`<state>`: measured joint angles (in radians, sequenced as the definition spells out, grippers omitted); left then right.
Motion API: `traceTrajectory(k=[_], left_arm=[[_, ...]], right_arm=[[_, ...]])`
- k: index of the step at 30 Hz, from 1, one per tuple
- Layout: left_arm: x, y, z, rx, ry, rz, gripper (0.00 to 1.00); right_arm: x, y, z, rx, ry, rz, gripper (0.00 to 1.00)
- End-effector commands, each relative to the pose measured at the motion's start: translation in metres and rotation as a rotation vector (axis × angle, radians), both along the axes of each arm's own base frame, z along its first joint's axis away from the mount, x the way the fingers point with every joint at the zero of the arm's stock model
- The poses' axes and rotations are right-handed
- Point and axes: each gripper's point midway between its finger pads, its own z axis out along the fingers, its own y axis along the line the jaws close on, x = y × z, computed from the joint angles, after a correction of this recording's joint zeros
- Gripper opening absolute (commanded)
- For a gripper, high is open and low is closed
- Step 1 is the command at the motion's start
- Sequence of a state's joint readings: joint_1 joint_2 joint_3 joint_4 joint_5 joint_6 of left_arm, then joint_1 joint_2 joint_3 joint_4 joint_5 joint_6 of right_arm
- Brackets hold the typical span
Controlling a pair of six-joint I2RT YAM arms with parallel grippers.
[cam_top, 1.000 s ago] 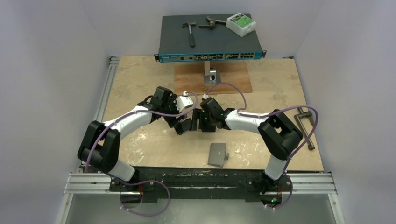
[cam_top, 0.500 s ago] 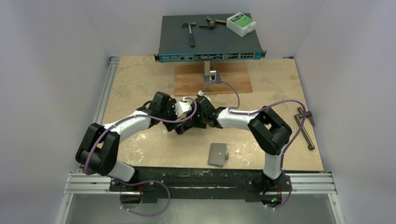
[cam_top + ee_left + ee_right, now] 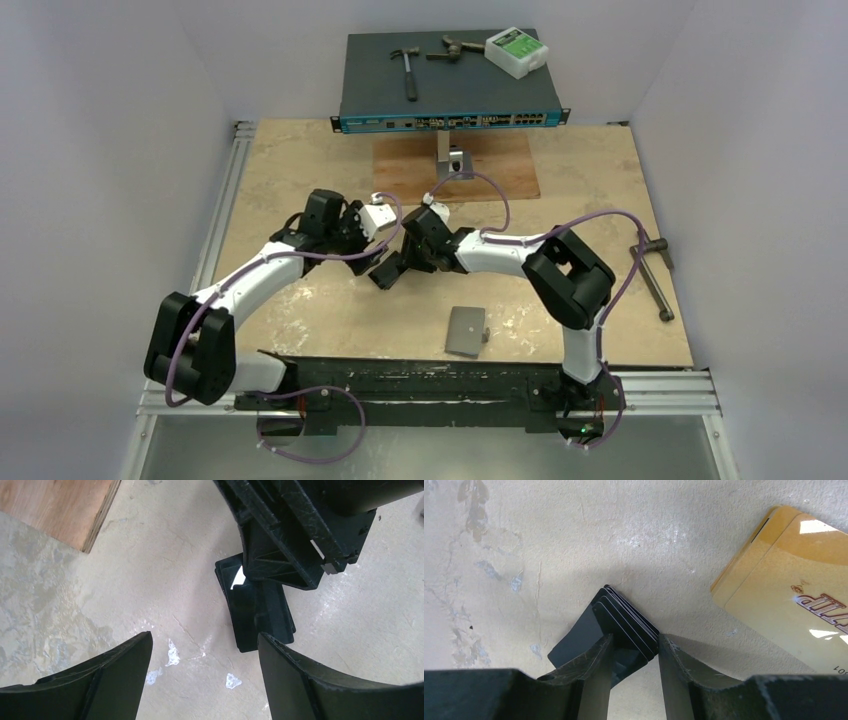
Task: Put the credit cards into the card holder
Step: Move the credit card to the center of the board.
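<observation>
Two overlapping orange-yellow credit cards (image 3: pixel 789 575) lie flat on the table, to the right of my right gripper (image 3: pixel 634 640). That gripper has one finger over the top and the other at the edge of a loose stack of black cards, which lies on the table. The left wrist view shows the same black stack (image 3: pixel 262 612) under the right gripper's fingers (image 3: pixel 295 540). My left gripper (image 3: pixel 205 647) hangs open over bare table just beside it, holding nothing. The grey card holder (image 3: pixel 465 331) lies apart near the table's front edge. The arms hide the credit cards in the top view.
A network switch (image 3: pixel 450 100) stands at the back with a hammer (image 3: pixel 408 70) and a white box (image 3: pixel 516 50) on top. A wooden board (image 3: pixel 455 168) with a metal bracket lies in front of it. A metal clamp tool (image 3: pixel 655 275) rests at the right edge.
My right gripper has moved left and down and narrowed onto the black stack. My left arm has drawn back to the left, still open.
</observation>
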<state>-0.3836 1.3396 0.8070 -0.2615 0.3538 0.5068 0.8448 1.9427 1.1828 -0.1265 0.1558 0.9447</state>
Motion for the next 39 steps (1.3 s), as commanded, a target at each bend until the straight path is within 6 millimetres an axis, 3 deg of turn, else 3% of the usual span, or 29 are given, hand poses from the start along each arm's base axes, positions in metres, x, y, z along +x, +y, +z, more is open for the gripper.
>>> traceTrajectory(k=[1,9,16,21,24,27,32,39], left_arm=[[0.007,-0.004,0.027,-0.111,0.0,0.011,0.77],[0.007,-0.002,0.013,-0.027,-0.087,-0.099,0.77],[0.012,-0.015,-0.009,0.103,-0.139,-0.18,0.78],[0.017,-0.022,-0.009,0.133,-0.171,-0.193,0.77],[0.02,-0.021,-0.011,0.154,-0.193,-0.184,0.77],[0.021,-0.019,-0.018,0.202,-0.257,-0.194,0.77],[0.02,-0.023,-0.014,0.195,-0.408,-0.243,0.77],[0.014,-0.029,-0.019,0.197,-0.419,-0.303,0.77]], right_arm=[[-0.04,-0.073,-0.071,-0.318,0.153,-0.048,0.35],[-0.051,-0.082,-0.063,-0.297,0.157,-0.058,0.38],[-0.052,-0.052,-0.045,-0.161,0.172,0.001,0.47],[-0.057,-0.023,-0.035,0.005,0.18,0.06,0.56],[-0.061,-0.013,-0.039,0.056,0.209,0.076,0.56],[-0.066,-0.014,-0.049,0.055,0.245,0.07,0.54],[-0.068,-0.03,-0.064,0.015,0.29,0.007,0.51],[-0.066,-0.049,-0.078,-0.09,0.304,-0.047,0.51]])
